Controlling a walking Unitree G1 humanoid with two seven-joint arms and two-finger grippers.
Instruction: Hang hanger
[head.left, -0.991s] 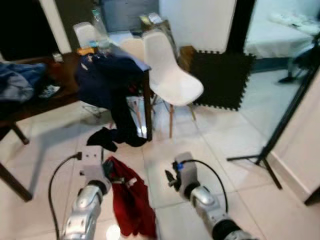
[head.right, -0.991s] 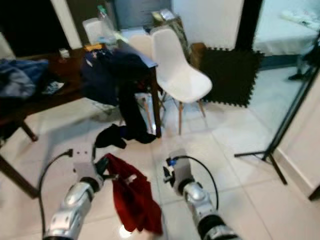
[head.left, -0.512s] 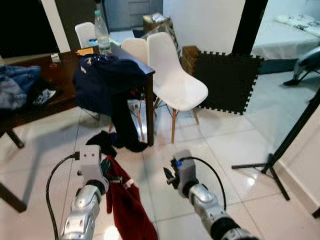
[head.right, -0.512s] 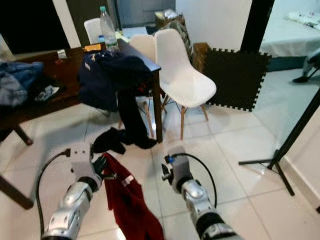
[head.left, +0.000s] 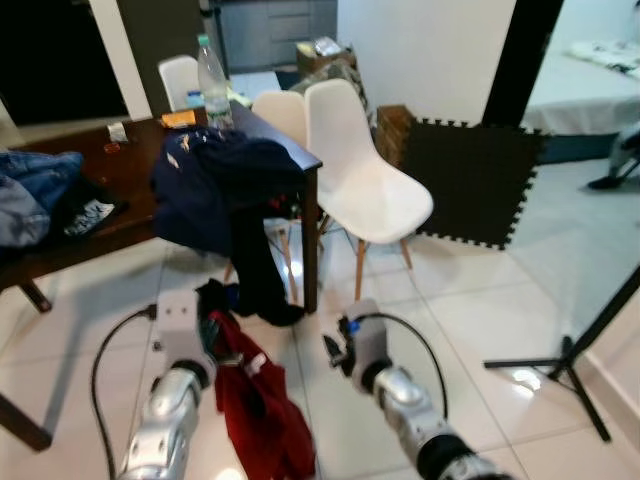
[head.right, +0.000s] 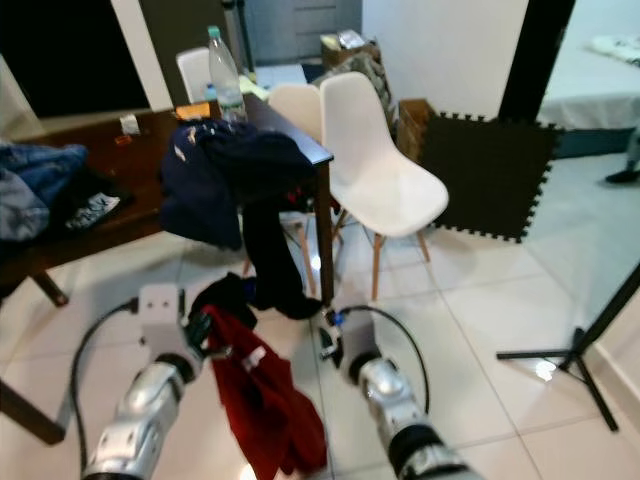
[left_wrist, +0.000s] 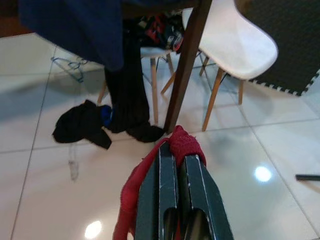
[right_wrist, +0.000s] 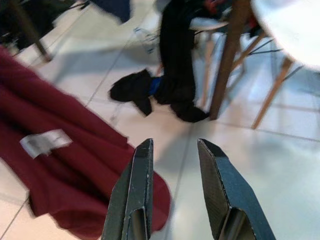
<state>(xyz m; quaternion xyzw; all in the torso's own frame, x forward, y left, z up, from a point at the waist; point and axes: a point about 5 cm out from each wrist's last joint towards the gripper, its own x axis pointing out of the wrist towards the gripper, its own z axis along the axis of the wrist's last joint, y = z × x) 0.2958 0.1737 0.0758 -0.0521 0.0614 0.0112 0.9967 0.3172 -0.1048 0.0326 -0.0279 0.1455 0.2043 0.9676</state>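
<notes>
**Red garment pinched in the left gripper, right gripper empty**

The left gripper (left_wrist: 177, 165) has its two black fingers pressed together on a fold of a red garment (head.left: 262, 410), which hangs down from the fingertips toward the white tiled floor (head.left: 470, 320), a white label showing on the cloth. No hanger frame can be made out inside the red cloth; it may be hidden in the folds. Ahead of this gripper and to its left stands a dark wooden table (head.left: 120, 215) with a navy garment (head.left: 215, 180) draped over its corner and a black one trailing from it to a small black heap (left_wrist: 82, 125) on the tiles. A plastic bottle (head.left: 210, 68) stands on the tabletop beyond.

The right gripper (right_wrist: 172, 160) is just to the right of the red garment, fingers parted with a clear gap and nothing between them. Ahead of it and slightly right stands a white chair (head.left: 365, 175); further right, a black foam mat (head.left: 470, 180) leans against the wall and a black stand's legs (head.left: 570, 365) rest on the floor.
</notes>
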